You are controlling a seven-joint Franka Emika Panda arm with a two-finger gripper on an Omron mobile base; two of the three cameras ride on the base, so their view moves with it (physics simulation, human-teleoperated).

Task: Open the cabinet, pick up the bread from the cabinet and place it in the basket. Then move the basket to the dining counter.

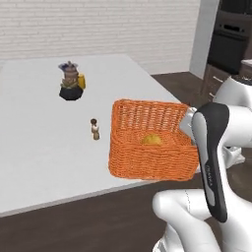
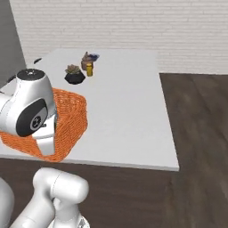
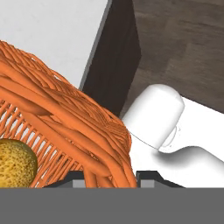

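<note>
Bread (image 1: 151, 140) lay inside the basket (image 1: 147, 162), on its floor near the middle, so the pick-and-drop part looked done. Basket sat at the near edge of the dining counter (image 1: 44, 142); in the left base view its front seemed to hang a bit past that edge, though I couldn't tell if it was fully set down or carried just above. Gripper (image 3: 114, 177) was about half open, clamped on the basket's rim w/ wicker strands between the two dark tips; bread sat inside the wall.

Left, by my reckoning: get the basket properly onto the counter, further from the edge, then let go & back off. Some kitchen cabinets were visible from here.

Also on the counter, well apart from the basket: a small dark pot w/ a plant (image 1: 72, 92), a yellow jar (image 2: 89, 69) beside it, and a little brown shaker (image 1: 95, 129) between pot and basket.
</note>
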